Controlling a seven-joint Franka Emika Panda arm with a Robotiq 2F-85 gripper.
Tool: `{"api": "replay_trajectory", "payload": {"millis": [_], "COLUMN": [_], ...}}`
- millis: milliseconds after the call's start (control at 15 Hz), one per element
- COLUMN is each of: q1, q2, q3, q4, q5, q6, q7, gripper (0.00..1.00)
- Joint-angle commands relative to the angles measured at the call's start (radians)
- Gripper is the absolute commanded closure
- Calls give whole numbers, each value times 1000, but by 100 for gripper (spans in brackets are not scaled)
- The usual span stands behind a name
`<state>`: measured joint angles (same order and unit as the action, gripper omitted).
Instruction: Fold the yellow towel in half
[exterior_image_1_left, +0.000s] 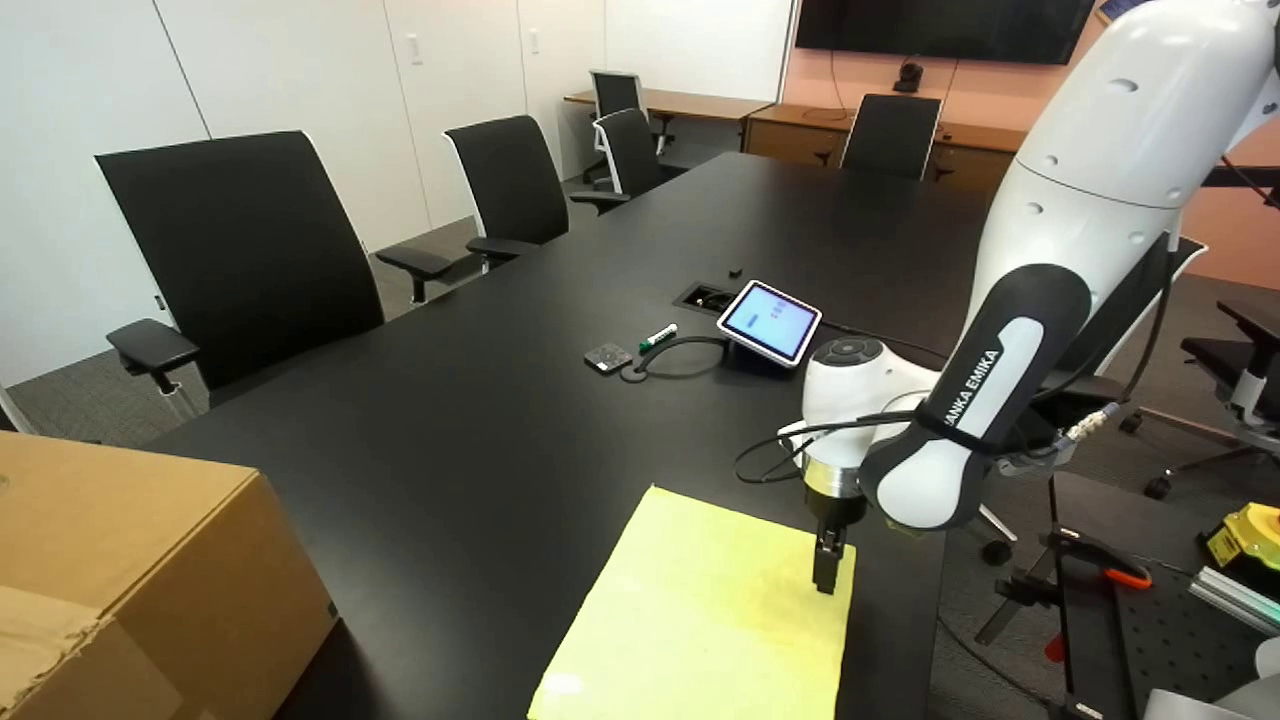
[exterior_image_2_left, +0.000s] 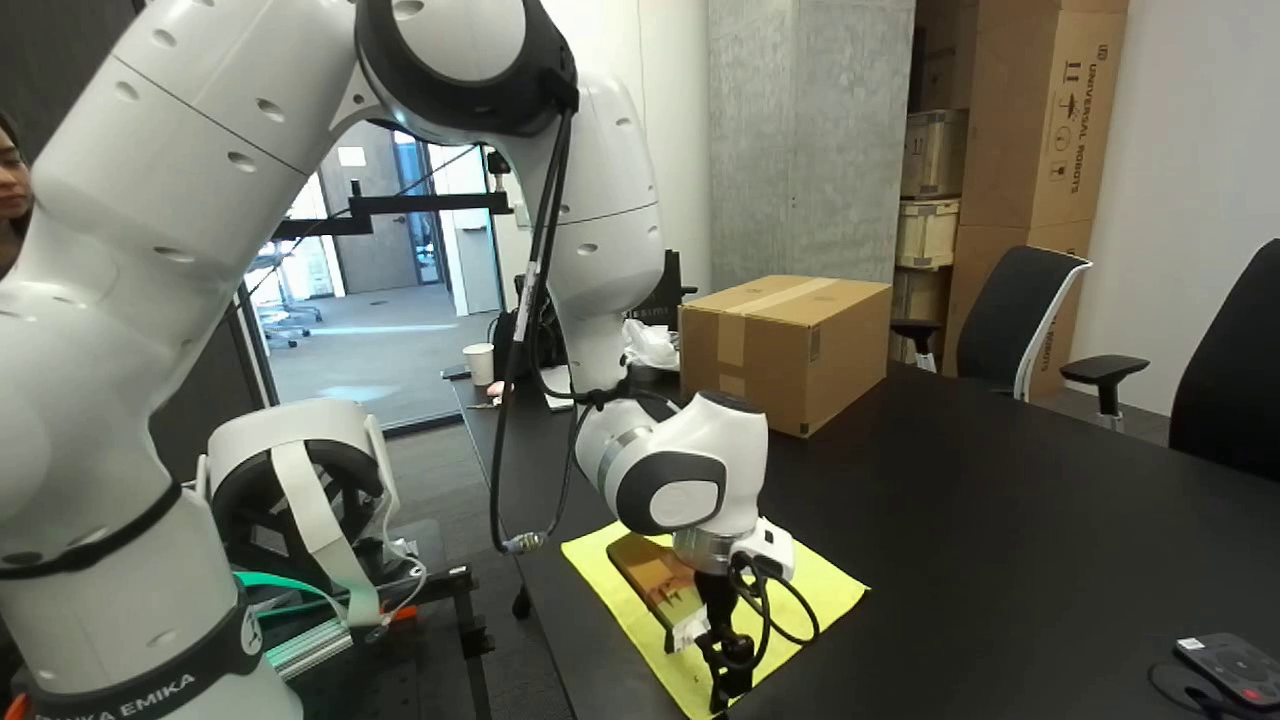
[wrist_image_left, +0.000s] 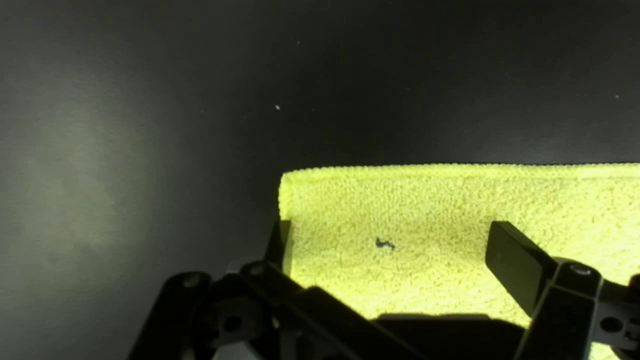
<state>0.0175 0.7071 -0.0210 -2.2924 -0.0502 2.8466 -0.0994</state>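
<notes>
The yellow towel (exterior_image_1_left: 700, 620) lies spread flat on the dark table, running past the bottom of that exterior view. It also shows in an exterior view (exterior_image_2_left: 828, 588), where the wrist hides its middle. My gripper (exterior_image_1_left: 826, 578) points down over the towel near its edge; it shows in an exterior view (exterior_image_2_left: 728, 690) too. In the wrist view the jaws (wrist_image_left: 392, 227) are wide apart over a towel corner (wrist_image_left: 425, 197), with nothing pinched. One finger is at the towel's short side edge, the other over the cloth. A small dark mark lies between them. I cannot tell whether the fingertips touch the cloth.
A tan cardboard box (exterior_image_1_left: 150, 570) stands on the table (exterior_image_1_left: 470, 450), also seen in an exterior view (exterior_image_2_left: 760, 340). A small tablet (exterior_image_1_left: 770, 322), a green marker (exterior_image_1_left: 658, 337) and a dark square pad (exterior_image_1_left: 607, 358) lie farther along. A black device (exterior_image_2_left: 1235, 665) sits on the table.
</notes>
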Motion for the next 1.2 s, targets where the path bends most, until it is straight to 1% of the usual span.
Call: {"api": "replay_trajectory", "payload": {"millis": [0, 400, 467, 533, 667, 733, 800, 867, 1000, 1067, 1133], "q1": [-47, -68, -65, -68, -65, -63, -60, -61, -49, -47, -53], "q2": [31, 51, 51, 47, 33, 32, 29, 23, 13, 9, -3], "q3": [27, 48, 49, 54, 57, 59, 61, 65, 61, 62, 71], "q4": [46, 79, 79, 79, 76, 78, 80, 80, 80, 80, 79], "q5": [2, 4, 4, 6, 6, 9, 9, 10, 5, 2, 1], "q6": [-38, -76, -76, -82, -92, -94, -102, -109, -118, -124, -143], "q7": [-16, -19, -16, -20, -19, -15, -12, -13, -4, -7, -20], "gripper": [0, 0, 11, 26, 40, 50, 56, 66, 79, 88, 90]}}
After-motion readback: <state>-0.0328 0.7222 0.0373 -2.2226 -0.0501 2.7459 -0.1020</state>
